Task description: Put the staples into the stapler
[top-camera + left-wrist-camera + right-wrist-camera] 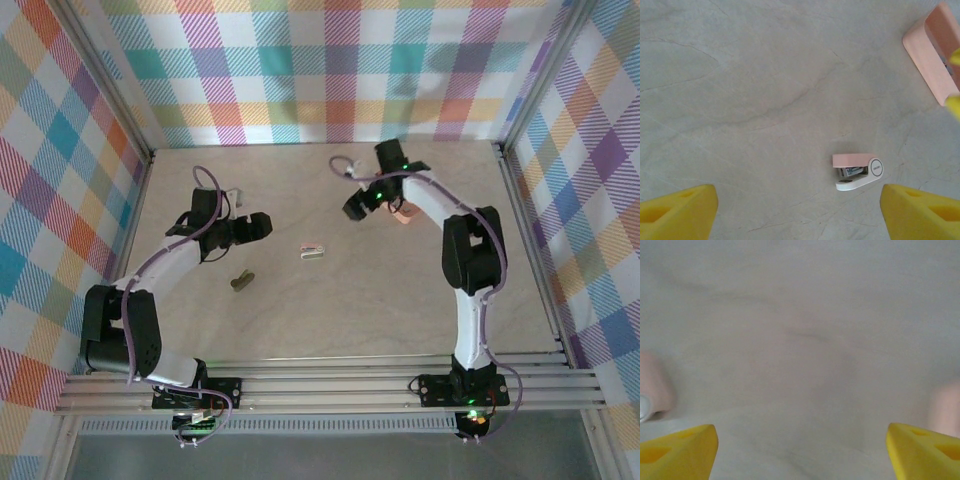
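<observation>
Jaws wide apart and empty on both arms. Your left gripper point(799, 200) hangs over the pale marbled table point(740, 75), with the small pink-and-white plastic stapler point(857, 171) lying on its side just ahead, between the two grippers. Your right gripper point(801, 440) moves over bare table, left of the pale pink rectangular tray point(932, 55). A small dark olive piece point(242, 282) lies on the table near your left gripper.

Left wrist camera now: the pink tray point(929, 55) runs off the top right corner, one end showing, and two blurred yellow blobs point(955, 104) sit at that edge, can't say what. The stapler point(858, 171) gapes, its inside too small to read. From above, the tray hides mostly under the right arm point(440, 205). A small dark piece point(241, 282) on the bench point(350, 310), too tiny to name. Right wrist picture is soft throughout: pale pink shapes point(652, 387) cut off at both sides.
</observation>
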`<state>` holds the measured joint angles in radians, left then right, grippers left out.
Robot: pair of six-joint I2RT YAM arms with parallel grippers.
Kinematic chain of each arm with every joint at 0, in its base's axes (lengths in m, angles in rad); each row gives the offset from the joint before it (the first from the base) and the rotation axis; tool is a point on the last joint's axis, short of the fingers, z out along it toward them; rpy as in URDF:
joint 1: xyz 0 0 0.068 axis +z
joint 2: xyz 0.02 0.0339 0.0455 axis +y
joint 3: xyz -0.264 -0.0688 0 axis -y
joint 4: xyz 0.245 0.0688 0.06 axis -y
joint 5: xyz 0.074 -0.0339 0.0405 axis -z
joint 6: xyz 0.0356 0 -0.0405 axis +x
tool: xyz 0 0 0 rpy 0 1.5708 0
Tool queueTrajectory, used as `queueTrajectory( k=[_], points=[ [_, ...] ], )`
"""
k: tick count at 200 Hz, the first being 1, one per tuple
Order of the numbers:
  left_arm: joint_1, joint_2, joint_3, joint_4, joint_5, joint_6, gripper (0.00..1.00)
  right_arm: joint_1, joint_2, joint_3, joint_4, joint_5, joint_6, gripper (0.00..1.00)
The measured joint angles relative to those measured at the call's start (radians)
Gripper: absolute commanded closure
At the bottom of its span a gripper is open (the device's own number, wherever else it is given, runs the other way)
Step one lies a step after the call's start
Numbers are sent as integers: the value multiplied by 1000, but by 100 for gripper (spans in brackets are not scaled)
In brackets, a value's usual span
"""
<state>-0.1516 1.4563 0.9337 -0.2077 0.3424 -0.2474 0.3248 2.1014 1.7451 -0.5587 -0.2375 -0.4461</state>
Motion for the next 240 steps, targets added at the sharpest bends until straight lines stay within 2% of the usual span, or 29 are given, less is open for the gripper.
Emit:
queueTrajectory(
  k=[36,71,120,188,240],
  points=[
    [0,18,0,1,7,0,16,-103,32,135,-92,105,215,11],
    [0,37,0,0,8,0,16,-128,117,197,-198,117,325,13],
    [0,44,0,0,8,0,16,-121,206,208,-290,114,367,18],
    [0,58,0,-1,8,0,16,-121,214,222,-383,75,388,35],
    [0,58,0,-1,9,0,16,-116,81,12,-393,29,420,39]
  ],
)
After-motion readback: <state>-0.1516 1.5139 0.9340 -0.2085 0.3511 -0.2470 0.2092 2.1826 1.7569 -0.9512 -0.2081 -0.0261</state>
